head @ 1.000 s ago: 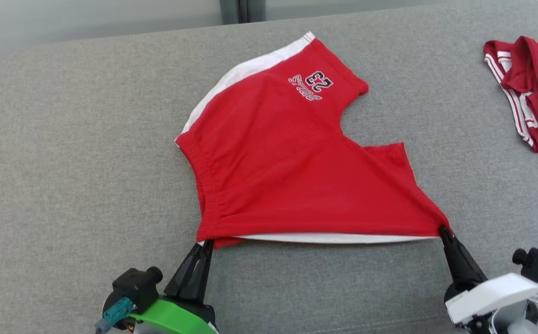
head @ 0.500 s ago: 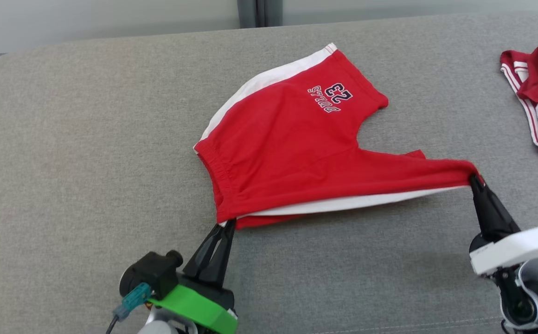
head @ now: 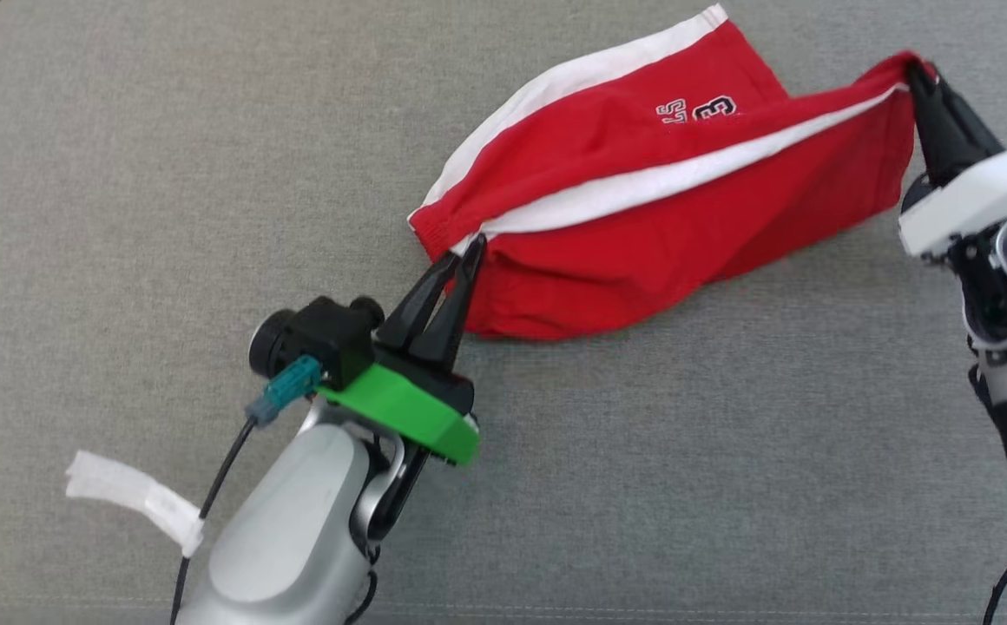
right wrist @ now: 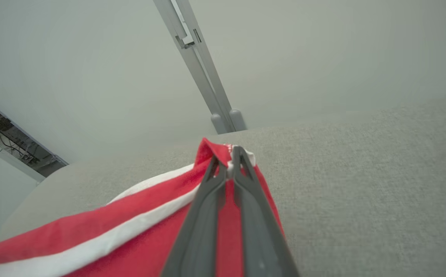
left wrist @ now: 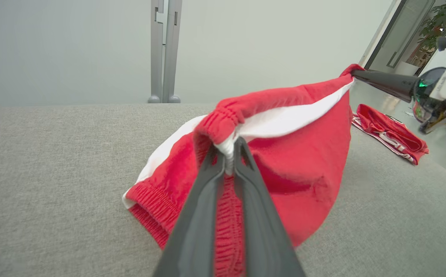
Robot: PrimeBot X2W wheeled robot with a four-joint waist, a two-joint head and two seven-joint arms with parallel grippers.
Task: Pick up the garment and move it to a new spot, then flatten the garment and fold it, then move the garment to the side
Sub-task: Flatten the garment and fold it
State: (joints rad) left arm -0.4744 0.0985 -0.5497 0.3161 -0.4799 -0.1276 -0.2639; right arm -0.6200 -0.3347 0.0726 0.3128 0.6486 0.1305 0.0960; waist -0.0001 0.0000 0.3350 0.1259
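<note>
**Two closed grips on one raised edge of the shorts**

Across a broad grey fabric tabletop [head: 121, 217], plenty of open room on the left and along the near edge. On its far right part, the red garment [head: 642, 260], a pair of shorts with white side stripes. Far half flat on the surface, near half hanging from a taut upper edge held clear of it.

Up from the lower left on a silver forearm [head: 286, 538], the left gripper [head: 471, 245]. Its fingers [head: 421, 304] pinched shut on the white stripe end beside the elastic waistband. In from the right edge on a white arm [head: 981, 191], the right gripper [head: 911, 71], fingers likewise clamped on the opposite corner.

In the left wrist view, beyond the right gripper, a second red-and-white garment [left wrist: 390, 132] lying well apart on the tabletop. Also a grey post [left wrist: 164, 50] behind the far edge.

In the head view, by the left arm's cable, a small white strip [head: 134, 499].
</note>
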